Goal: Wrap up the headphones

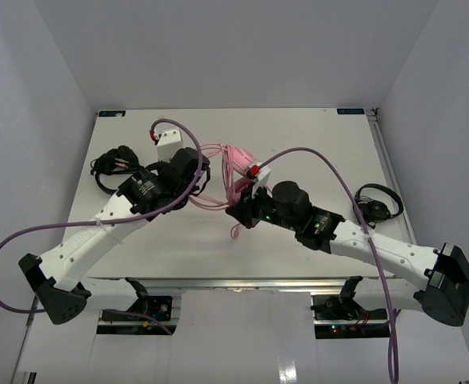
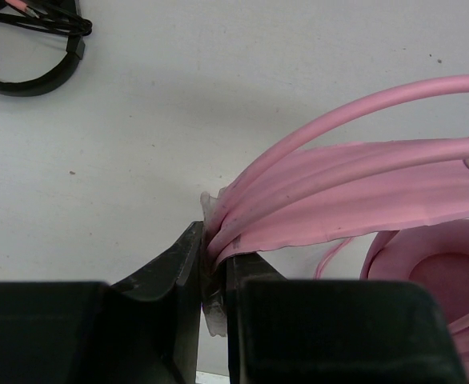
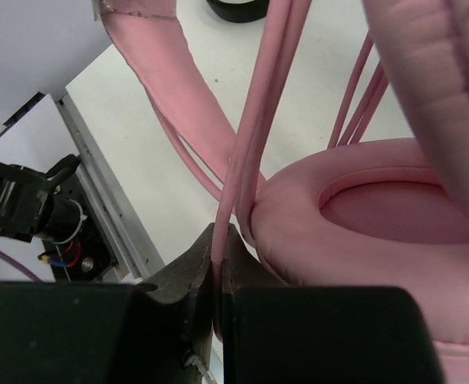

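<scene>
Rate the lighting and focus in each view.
Top external: even, diffuse light, sharp throughout, only faint shadows on the table. Left wrist: table surface crisp, left tool nearly black with little detail. Right wrist: headphones crowd the lens, the padded band at upper right is slightly soft, no glare.

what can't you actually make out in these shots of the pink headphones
1. Top view: part of the headphones, covered by the left arm and right arm.
2. Left wrist view: the black headset, cut off by the top-left corner.
3. Right wrist view: the cable leaves the top edge, so its plug end is unseen.
4. Any view: how many cable loops are wound; strands overlap.
</scene>
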